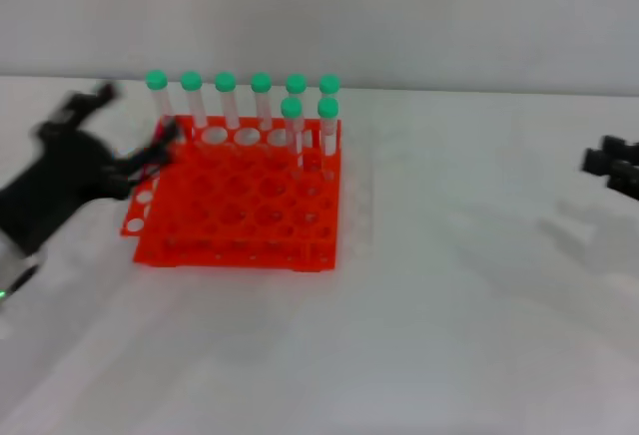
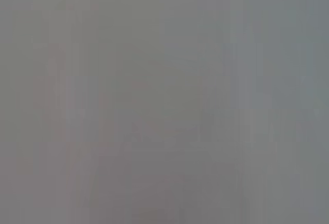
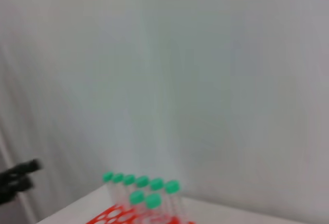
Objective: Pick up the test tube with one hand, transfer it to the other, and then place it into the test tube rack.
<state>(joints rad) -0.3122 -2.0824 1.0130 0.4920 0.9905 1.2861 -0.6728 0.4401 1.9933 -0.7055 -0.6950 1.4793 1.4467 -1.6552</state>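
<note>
The orange-red test tube rack [image 1: 240, 206] stands on the white table left of centre. Several green-capped test tubes [image 1: 260, 106] stand upright in its far rows, and I cannot tell them apart. My left gripper [image 1: 138, 114] is blurred, just off the rack's left side, with its fingers spread and nothing between them. My right gripper [image 1: 611, 166] shows only partly at the right edge, far from the rack. The right wrist view shows the tubes [image 3: 139, 185], the rack [image 3: 118, 216] and the left gripper [image 3: 20, 178] farther off. The left wrist view shows only grey blur.
The white table [image 1: 449, 305] stretches to the right and front of the rack. A pale wall [image 1: 399, 16] rises behind it. The rack's near rows of holes hold no tubes.
</note>
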